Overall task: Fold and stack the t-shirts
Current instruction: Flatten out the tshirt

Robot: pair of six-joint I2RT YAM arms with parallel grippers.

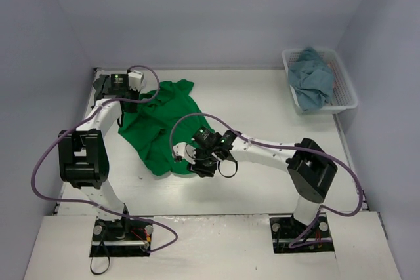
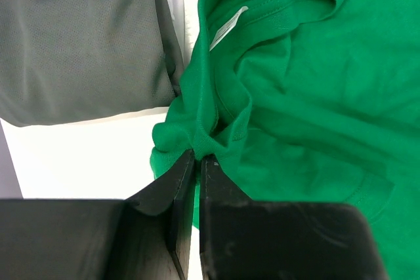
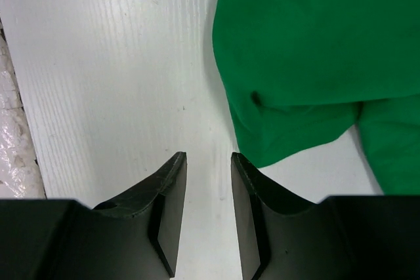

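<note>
The table (image 1: 275, 109) is white, with thin lines in it like painted wood. Plain pale grey-blue walls (image 1: 197, 11) stand close around it at the left, the back and the right. The light is soft and even, with only faint shadows.

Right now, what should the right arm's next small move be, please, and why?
Probably slide the right gripper onto the edge of the green t-shirt and close: its jaws stand open over the table beside the cloth, which the left gripper pinches.
</note>
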